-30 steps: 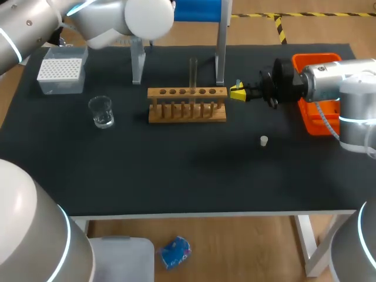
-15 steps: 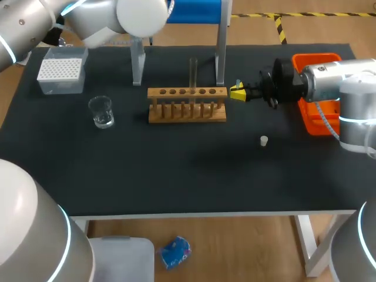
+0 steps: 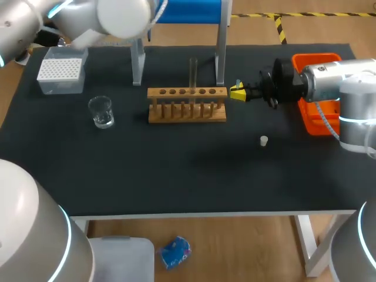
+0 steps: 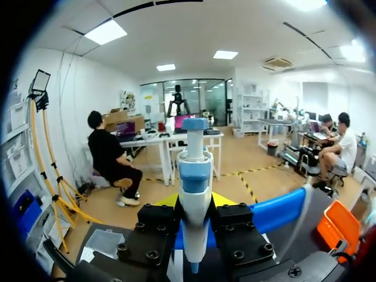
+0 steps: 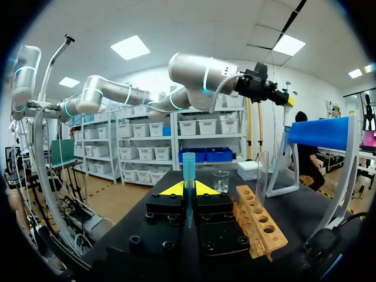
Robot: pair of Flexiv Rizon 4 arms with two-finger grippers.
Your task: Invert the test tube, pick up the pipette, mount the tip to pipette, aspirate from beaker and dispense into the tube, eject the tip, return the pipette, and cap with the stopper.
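The left gripper point(image 4: 194, 207) is up high above the table. It is clamped on a white and blue plastic pipette point(image 4: 194, 170), which sits between its two yellow-tipped fingers with its plunger end reaching out past the fingertips.

The right gripper point(image 5: 188, 191) lies level, low over the black table point(image 3: 176, 170). Its fingers are closed on a slim translucent blue pipette tip point(image 5: 188, 167), which stands upright between them.

Just ahead of the right gripper and a little to one side is a light wooden rack point(image 5: 259, 227). A clear glass test tube point(image 5: 261, 176) stands upright in one of its holes. Farther ahead, past the rack, sit a small clear glass beaker point(image 5: 221, 181) and a pale tip box point(image 5: 249, 170).

A small white stopper point(image 3: 264, 140) lies on the table near the right gripper, not touching it.
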